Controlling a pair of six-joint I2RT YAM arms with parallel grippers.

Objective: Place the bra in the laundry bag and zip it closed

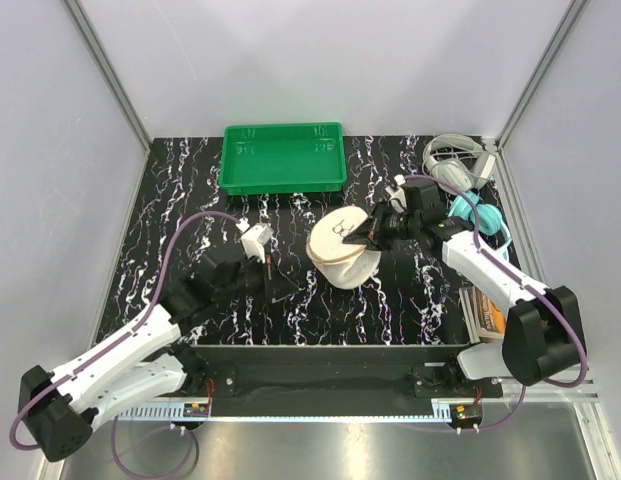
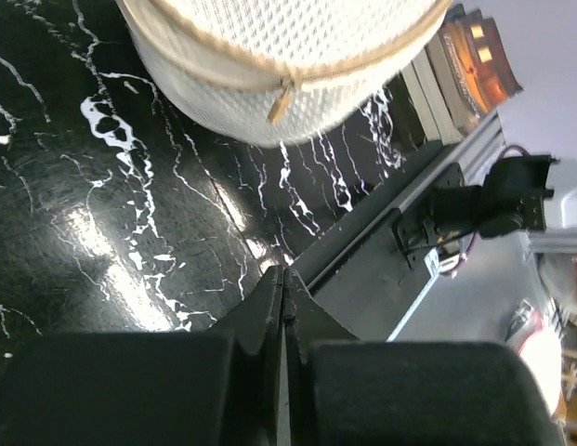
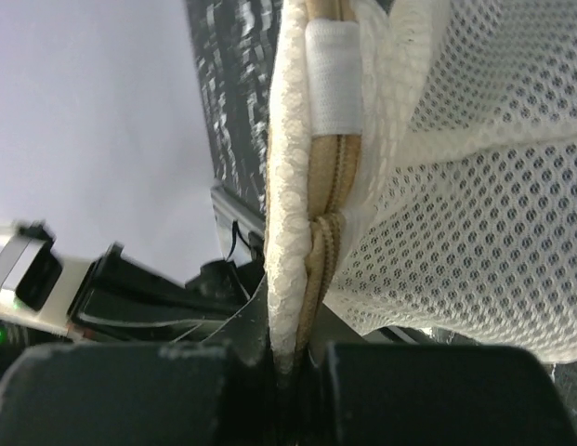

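Cream-beige round mesh laundry bag [image 1: 342, 250]: drum-shaped, held tilted by the right gripper above the centre of the black white-veined table [image 1: 190, 190], slightly toward its right edge. Its flat face is uppermost and carries a small black mark [image 1: 340, 230]. A tan zipper band [image 3: 330, 186] runs round the rim. The pull tab [image 2: 281, 100] hangs against the side wall.

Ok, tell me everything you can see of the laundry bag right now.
The laundry bag is a cream, round, drum-shaped mesh pouch with a small black mark on its upturned face. A tan zipper band runs round its rim, its pull hanging on the side facing the left arm. It hangs tilted above the black marbled table, its rim pinched between the right arm's fingers.
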